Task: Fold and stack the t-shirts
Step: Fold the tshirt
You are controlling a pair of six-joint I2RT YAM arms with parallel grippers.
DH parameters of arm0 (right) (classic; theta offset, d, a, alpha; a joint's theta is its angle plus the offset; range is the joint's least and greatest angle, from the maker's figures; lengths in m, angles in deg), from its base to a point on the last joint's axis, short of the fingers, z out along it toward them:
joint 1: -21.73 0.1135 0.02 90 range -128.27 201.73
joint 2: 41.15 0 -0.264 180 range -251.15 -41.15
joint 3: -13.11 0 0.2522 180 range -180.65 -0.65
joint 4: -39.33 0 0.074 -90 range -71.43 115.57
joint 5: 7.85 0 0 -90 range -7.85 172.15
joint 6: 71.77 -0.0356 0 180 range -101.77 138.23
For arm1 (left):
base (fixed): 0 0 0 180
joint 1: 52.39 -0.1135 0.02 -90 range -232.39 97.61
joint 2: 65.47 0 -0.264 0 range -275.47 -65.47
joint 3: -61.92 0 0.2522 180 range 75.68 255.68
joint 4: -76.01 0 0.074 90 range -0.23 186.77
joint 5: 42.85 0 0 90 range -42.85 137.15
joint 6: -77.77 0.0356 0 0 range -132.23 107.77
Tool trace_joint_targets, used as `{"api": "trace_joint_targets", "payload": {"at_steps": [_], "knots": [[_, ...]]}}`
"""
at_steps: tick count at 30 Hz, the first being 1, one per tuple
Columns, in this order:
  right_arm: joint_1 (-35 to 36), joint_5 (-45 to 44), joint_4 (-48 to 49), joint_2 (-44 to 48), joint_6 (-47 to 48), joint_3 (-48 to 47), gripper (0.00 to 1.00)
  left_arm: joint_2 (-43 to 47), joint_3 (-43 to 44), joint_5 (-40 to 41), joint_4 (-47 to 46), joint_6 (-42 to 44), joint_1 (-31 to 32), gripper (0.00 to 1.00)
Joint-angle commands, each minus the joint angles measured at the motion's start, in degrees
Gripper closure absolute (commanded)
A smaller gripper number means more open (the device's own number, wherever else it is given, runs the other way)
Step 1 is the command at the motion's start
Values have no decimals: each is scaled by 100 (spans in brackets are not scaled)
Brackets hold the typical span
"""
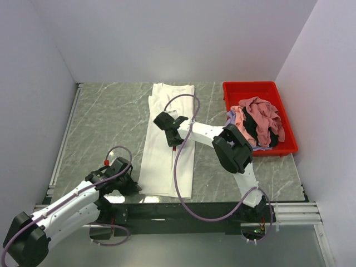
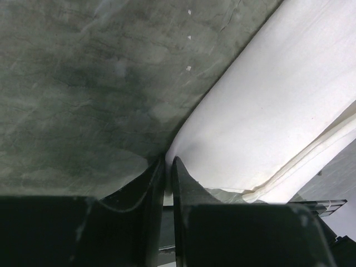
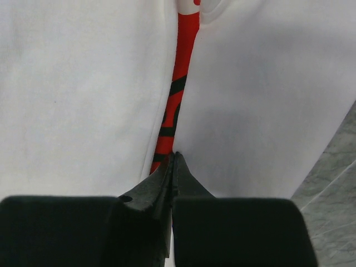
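From above, the white t-shirt (image 1: 167, 167) lies in the middle of the table (image 1: 105, 122) as a long narrow strip that runs from the far side to the near edge. My left end effector (image 1: 133, 187) is at its near left corner, and my right end effector (image 1: 174, 142) is on the middle of the strip. At the far right stands a red bin (image 1: 250, 85) with a pile of t-shirts (image 1: 258, 119) in it, pink and lavender with something dark between them.

In my left wrist view, the left end effector (image 2: 168, 161) is clenched on the edge of the white t-shirt (image 2: 267, 111). The cloth comes down to a point and goes into the thin gap between the fingers (image 2: 156, 178), low over the table (image 2: 83, 83).

In my right wrist view, the right end effector (image 3: 173, 156) is clenched with the tips together. It sits on the line where two folded flaps of the white t-shirt (image 3: 72, 94) meet, and a red print (image 3: 186, 39) with black marks shows between them. I cannot tell if any cloth is caught between the tips. A bit of table (image 3: 334, 183) shows at the right.
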Motion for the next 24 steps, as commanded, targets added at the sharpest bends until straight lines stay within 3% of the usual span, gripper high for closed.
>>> {"api": "trace_joint_targets", "payload": {"at_steps": [1,16,24], "knots": [[-55,-174,-47,-29,-49,-192,100,46,-53,-24,179,-28,24,85],[-55,-174,-135,121,-392,-570,100,64,-124,-182,74,7,24,96],[-55,11,-188,-19,-401,-737,100,64,-124,-209,82,16,24,96]]}}
